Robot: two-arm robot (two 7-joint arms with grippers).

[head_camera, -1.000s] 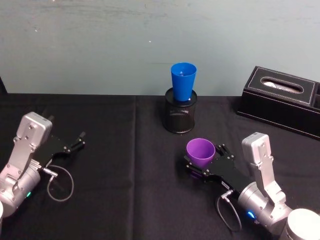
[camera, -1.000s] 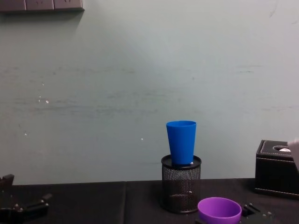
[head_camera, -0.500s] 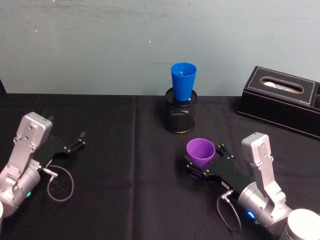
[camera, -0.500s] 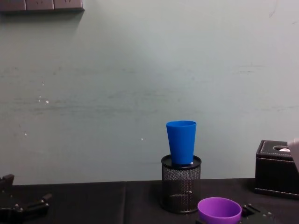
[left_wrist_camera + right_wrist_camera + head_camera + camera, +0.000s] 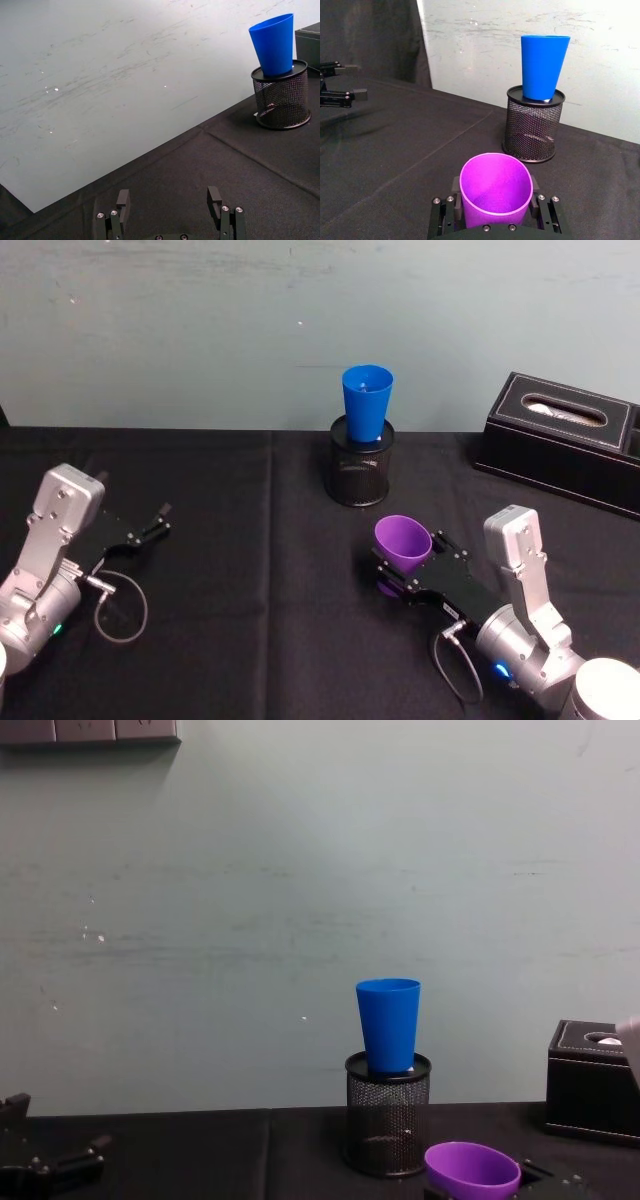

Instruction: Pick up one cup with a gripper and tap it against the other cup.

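Nearest, at the right of the black table (image 5: 250, 620): right gripper (image 5: 398, 575) closed on the lower sides of the purple cup (image 5: 402, 539), mouth up and tipped rightward. In the right wrist view, a finger (image 5: 442, 217) pressed against each flank of the cup; in the chest view, the tilted rim low in front of the holder. At the left, low over the cloth: left gripper (image 5: 168, 200), fingers spread wide, nothing between them. Farther back, well apart from the purple cup: blue cup (image 5: 366, 400) upright on a black mesh holder (image 5: 360, 478). Farthest right, by the wall: black tissue box (image 5: 565, 435).
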